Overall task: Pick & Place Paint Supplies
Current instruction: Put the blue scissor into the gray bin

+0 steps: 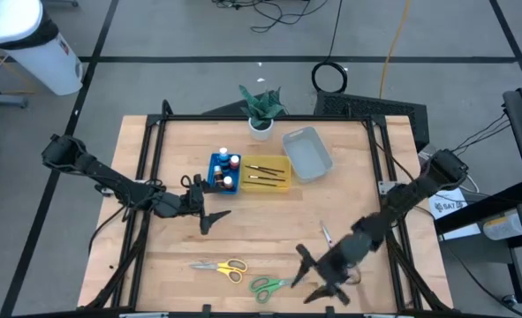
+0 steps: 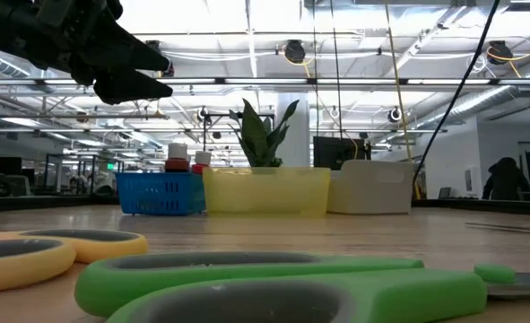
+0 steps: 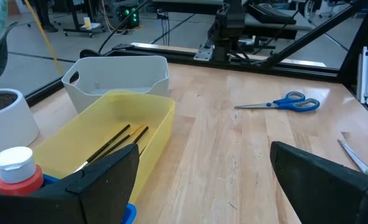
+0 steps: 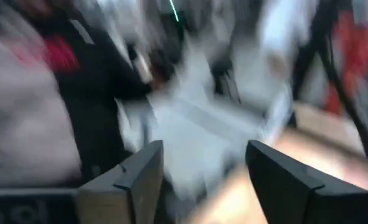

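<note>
From where I stand the sorting looks partly done. The paint bottles sit in the blue tray near the table's centre toward twelve o'clock, and the thin brushes lie in the yellow tray just beside it on the three o'clock side. The clear tray beyond that looks empty.

What remains is the scissors. The yellow scissors and the green scissors lie flat near the six o'clock edge, close together. The blue scissors lie between the trays and that edge, toward four o'clock from the centre.

The right gripper is moving well above the table by the six o'clock edge, just at three o'clock of the green scissors, with its jaws parted and nothing between them. Its wrist picture is smeared by motion, so I judge this arm to be swinging about; whether it is lining up on the green pair or leaving them I cannot tell.

The left gripper waits at nine o'clock of the centre, below the blue tray, jaws spread wide and empty.

If the green scissors are next, the right gripper needs to settle, turn its jaws across the handles or the blades, and come down flat, since the scissors lie thin against the wood.
</note>
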Robot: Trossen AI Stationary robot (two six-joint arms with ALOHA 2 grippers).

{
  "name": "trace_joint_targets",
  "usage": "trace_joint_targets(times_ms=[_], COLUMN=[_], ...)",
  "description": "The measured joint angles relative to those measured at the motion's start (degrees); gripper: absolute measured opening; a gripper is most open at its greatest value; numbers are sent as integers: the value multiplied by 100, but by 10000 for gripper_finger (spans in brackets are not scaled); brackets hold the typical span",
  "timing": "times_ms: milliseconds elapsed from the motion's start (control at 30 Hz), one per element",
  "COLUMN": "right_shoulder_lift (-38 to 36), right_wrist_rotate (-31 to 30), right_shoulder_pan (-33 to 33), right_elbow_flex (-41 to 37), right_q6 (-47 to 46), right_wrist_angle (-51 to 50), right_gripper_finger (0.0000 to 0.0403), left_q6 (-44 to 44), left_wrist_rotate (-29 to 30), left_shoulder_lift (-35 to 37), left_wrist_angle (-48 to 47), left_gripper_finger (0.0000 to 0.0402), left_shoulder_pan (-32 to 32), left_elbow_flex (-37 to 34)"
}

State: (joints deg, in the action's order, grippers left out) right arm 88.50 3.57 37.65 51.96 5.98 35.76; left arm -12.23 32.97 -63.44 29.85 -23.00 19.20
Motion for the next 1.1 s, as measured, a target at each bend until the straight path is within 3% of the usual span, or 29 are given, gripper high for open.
trace_joint_targets(times_ms=[133,200,300,433,600,1100], right_shoulder_lift=[52,59,62,62,69,62], right_wrist_rotate=[-1934,-2499,-2486,-1751,-1218,-496], right_shoulder_pan=[426,564,711,898,1097,1122], right_elbow_flex=[878,1089,1177,1053,583,-230], right_q6=[-1259,-2320,-3968,-5872,-7349,-8183], right_wrist_angle=[-3171,-4506,-5843,-6929,-7160,-6789], right_gripper_finger=[242,243,237,221,200,154], left_q6=[-11,-13,-49,-33,-37,-146], left_wrist_rotate=[0,0,0,0,2,4], left_shoulder_lift=[0,0,1,0,0,2], left_wrist_angle=[0,2,4,40,46,44], left_gripper_finger=[377,377,377,377,377,376], left_shoulder_pan=[0,0,0,0,0,0], left_elbow_flex=[0,0,0,0,0,0])
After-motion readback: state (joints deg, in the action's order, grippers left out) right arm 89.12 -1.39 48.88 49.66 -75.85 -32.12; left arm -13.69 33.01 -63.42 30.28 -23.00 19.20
